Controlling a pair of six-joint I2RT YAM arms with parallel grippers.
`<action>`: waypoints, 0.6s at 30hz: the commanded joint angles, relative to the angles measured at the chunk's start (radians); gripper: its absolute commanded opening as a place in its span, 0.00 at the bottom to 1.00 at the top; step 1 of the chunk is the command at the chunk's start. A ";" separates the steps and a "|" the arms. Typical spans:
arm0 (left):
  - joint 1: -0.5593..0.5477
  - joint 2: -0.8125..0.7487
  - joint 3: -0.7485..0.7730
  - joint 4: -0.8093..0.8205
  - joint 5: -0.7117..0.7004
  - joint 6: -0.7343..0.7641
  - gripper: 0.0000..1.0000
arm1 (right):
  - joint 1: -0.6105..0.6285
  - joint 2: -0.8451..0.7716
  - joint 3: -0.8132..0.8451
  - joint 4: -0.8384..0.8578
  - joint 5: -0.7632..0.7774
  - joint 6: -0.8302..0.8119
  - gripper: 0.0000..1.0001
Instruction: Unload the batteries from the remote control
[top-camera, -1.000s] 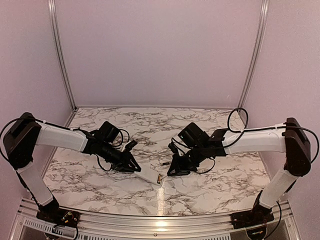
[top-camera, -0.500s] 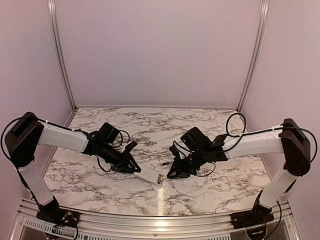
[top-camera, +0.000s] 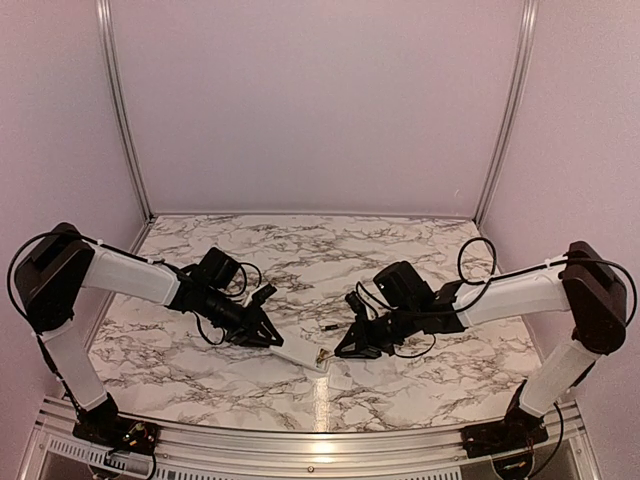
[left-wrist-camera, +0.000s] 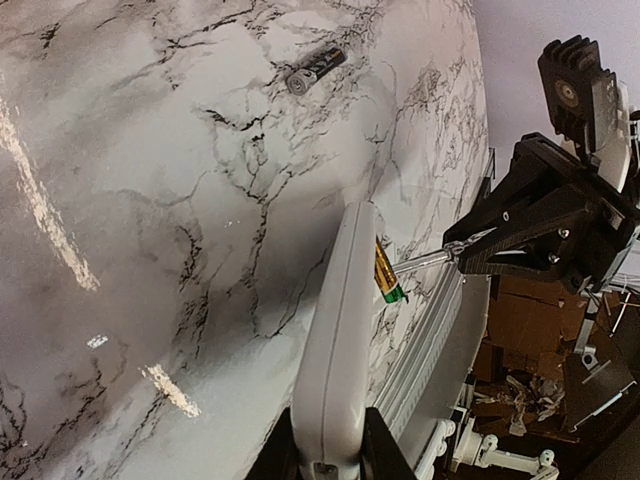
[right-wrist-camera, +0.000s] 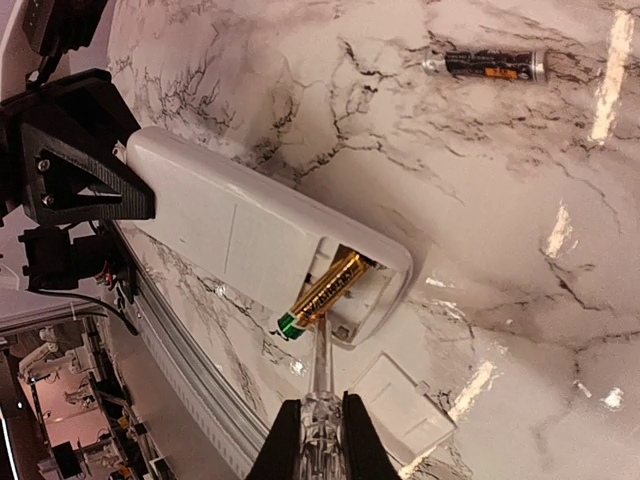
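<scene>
Since the earlier frame, my right forearm has dropped lower and shifted outward, while its tip has stayed at the remote; my left arm and the remote have held their places.

The remote (right-wrist-camera: 235, 230) sits near the front middle of the table (top-camera: 300, 250), with its open recess facing my right wrist camera. A seated battery (right-wrist-camera: 325, 292), gold with a green end, lies tilted in that recess, its green end poking past the rim. My left pincer (top-camera: 266, 337) is clamped on the remote's other end. My right pincer (right-wrist-camera: 318, 440) is closed on the clear handle of a tool (right-wrist-camera: 320, 385), whose metal tip meets the battery's gold side.

A white cover (right-wrist-camera: 400, 405) lies flat just beside the remote's open end. A loose battery (right-wrist-camera: 490, 63) lies apart on the marble, on the far side of the remote from the front rail (top-camera: 320, 440). That rail runs close along the remote's near side; open marble spreads behind and to both sides.

My left fingers hide the gripped end. From the left wrist the remote shows edge-on. Whether its free end touches the table I cannot tell. The rest of the recess is hard to read.
</scene>
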 joint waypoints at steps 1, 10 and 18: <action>-0.012 0.086 -0.049 -0.154 -0.224 0.031 0.00 | -0.005 -0.027 -0.002 0.065 0.002 0.029 0.00; -0.012 0.093 -0.051 -0.152 -0.228 0.030 0.00 | -0.005 -0.030 -0.030 0.055 0.030 0.040 0.00; -0.013 0.113 -0.096 -0.137 -0.243 0.034 0.00 | -0.005 -0.012 -0.012 0.001 0.059 0.039 0.00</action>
